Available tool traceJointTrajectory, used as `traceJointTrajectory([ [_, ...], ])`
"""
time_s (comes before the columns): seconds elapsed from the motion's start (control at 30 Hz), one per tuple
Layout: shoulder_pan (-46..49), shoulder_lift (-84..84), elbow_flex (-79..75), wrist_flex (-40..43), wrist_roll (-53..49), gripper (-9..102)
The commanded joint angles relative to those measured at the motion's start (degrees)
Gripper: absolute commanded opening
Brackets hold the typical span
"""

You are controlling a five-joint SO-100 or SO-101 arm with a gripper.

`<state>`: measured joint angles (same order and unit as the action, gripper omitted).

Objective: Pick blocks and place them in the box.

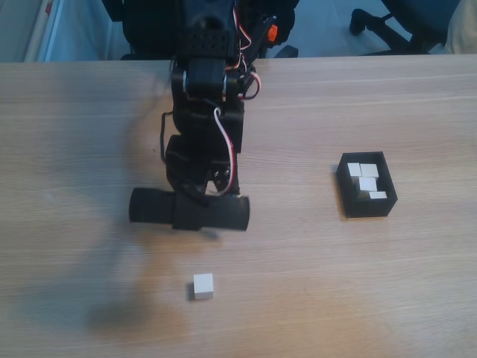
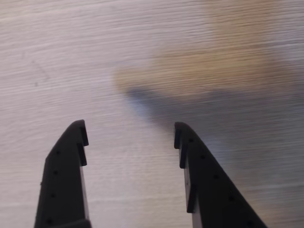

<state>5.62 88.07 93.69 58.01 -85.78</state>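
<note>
In the fixed view the black arm [image 1: 200, 149] hung over the wooden table [image 1: 387, 283], with one loose white block [image 1: 203, 286] lying just in front of it. Off to the right, well apart, the black box [image 1: 366, 184] already had several white blocks [image 1: 367, 179] inside. No readable writing anywhere. Wrist view: the gripper [image 2: 129, 135] was partly open, nothing between its fingers [image 2: 66, 166], just bare tabletop underneath.

Soft, even daylight fills the fixed view, which is slightly hazy. The arm [image 1: 203, 142] casts a broad, diffuse shadow onto the bench [image 1: 373, 298] toward the lower left. In the wrist view the wood looks washed out at left, with a blurred dark shadow across the right and soft focus throughout.
</note>
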Motion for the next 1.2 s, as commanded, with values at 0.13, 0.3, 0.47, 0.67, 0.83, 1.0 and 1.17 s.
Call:
traceJointTrajectory([
  [0.13, -0.6, -5.7, -9.5, -2.8, -0.1, 20],
  [0.3, -1.1, -10.4, -15.6, -2.5, -0.4, 20],
  [0.47, -1.1, -14.0, -17.9, -4.7, -0.5, 21],
  [0.67, 0.1, -18.5, -20.9, -6.2, -1.2, 21],
  [0.83, 1.0, -21.6, -23.7, -7.0, -2.4, 21],
  [1.0, 1.5, -24.5, -27.5, -6.3, -2.6, 21],
  [1.17, 1.7, -26.1, -29.7, -6.7, -3.2, 21],
])
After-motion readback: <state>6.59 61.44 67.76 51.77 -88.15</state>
